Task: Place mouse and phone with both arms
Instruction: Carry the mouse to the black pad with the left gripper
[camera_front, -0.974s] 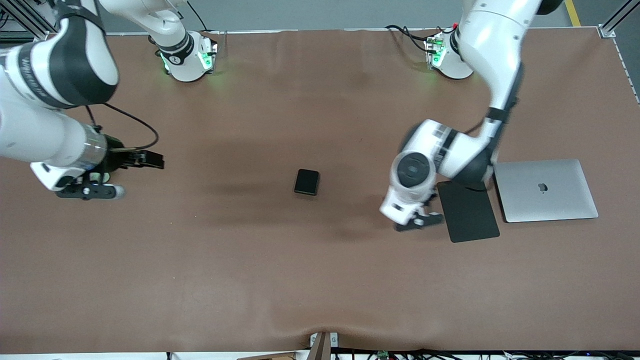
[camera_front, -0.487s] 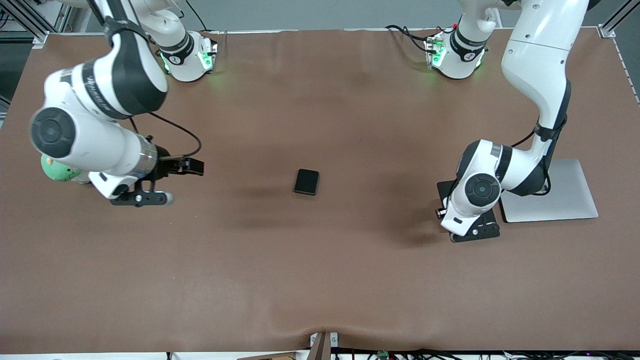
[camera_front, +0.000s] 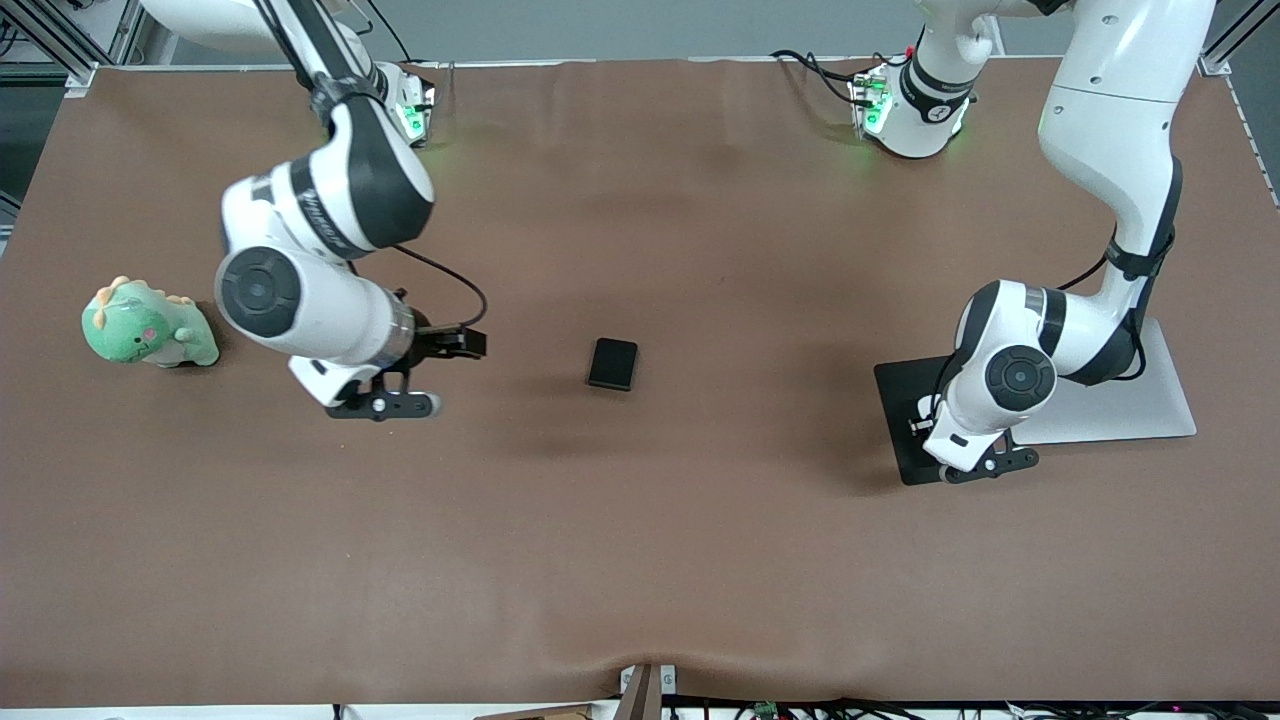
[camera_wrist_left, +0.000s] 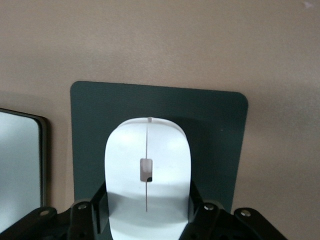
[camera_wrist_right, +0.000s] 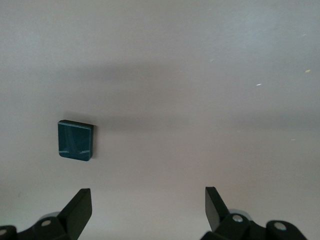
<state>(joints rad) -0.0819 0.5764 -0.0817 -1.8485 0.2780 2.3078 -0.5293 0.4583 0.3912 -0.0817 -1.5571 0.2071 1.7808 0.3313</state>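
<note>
A brown cloth-covered table (camera_front: 640, 520) is filling the front view, most of it bare. Since half a second ago the right arm has been swinging in from its end of the table toward the middle, uncovering a green plush dinosaur (camera_front: 148, 326) near that end. Its right gripper (camera_front: 385, 405) is hanging over bare cloth between the dinosaur and the phone (camera_front: 612, 363), fingers (camera_wrist_right: 77, 210) spread wide with nothing between them. The phone is lying flat and alone near the table's middle, unmoved, with open cloth all around.

The left arm has been shifting well toward its own end of the table. Its left gripper (camera_front: 985, 465) is hovering over the black mouse pad (camera_front: 900, 420), clamped on the mouse (camera_wrist_left: 147, 177) from both sides. The front view is showing only a bit of the mouse, which the wrist is mostly covering. The arm is also hiding part of the pad and of the silver laptop (camera_front: 1165, 395) just beside it.
</note>
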